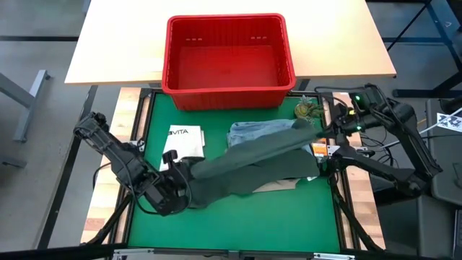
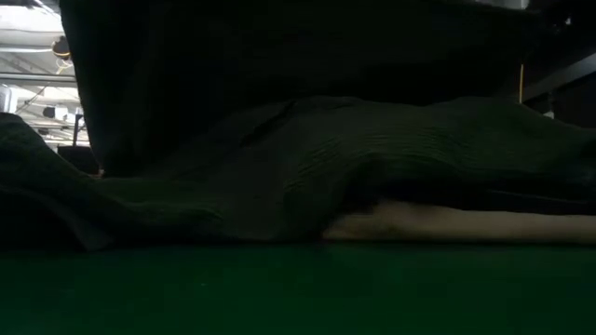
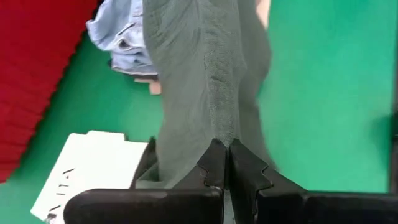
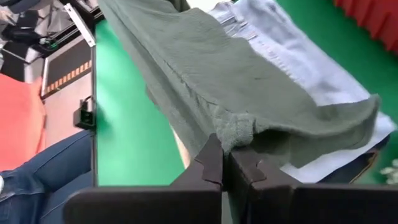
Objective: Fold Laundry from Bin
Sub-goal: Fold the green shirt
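The olive-green piece (image 1: 253, 162) drapes over the beige trousers (image 2: 466, 223), leaving only a pale sliver showing at worktop height. The light blue jeans (image 1: 256, 132) are half buried under it too. The white card's (image 1: 182, 142) lettering is cut short, but "VITA" is readable from above.

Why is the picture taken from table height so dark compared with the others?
Low view: the dark olive-green garment hangs close across the lens, blocking most light; only a pale strip of beige cloth shows beneath. High view: evenly lit, the red bin bright. Wrist views: bright, slightly soft close up.
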Tool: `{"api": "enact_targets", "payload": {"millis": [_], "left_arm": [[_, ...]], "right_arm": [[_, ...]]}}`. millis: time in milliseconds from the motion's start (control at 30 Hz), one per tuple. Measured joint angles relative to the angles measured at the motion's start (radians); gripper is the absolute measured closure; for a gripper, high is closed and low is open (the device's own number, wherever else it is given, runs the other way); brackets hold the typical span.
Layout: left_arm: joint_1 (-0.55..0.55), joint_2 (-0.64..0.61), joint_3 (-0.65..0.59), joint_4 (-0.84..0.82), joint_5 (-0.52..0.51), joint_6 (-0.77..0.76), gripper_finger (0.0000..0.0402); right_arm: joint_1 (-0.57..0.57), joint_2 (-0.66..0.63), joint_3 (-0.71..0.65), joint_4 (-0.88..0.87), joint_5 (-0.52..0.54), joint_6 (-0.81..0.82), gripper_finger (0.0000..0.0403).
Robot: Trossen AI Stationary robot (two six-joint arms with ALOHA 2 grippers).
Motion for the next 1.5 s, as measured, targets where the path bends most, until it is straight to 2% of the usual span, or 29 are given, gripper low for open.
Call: {"api": "enact_targets", "payload": {"millis": [367,933,1300,1500], "left_arm": [[-0.009,0.054,0.000,0.052,0.008,-0.001,0.0397],[-0.002,0.250,0.000,0.055,0.052,0.000,0.0391],[-0.003,0.323,0.000,0.055,0.118,-0.003,0.0389],[0.016,0.323,0.000,0.072,0.118,-0.133,0.0356]], "right_arm": [[0.000,-0.029,-0.012,-0.013,0.032,-0.004,0.0402],[0.000,-0.028,-0.250,-0.030,0.058,0.005,0.0399],[0.000,-0.028,-0.293,-0.025,0.152,0.016,0.0334],[0.000,-0.028,-0.293,-0.023,0.180,0.018,0.0286]]}}
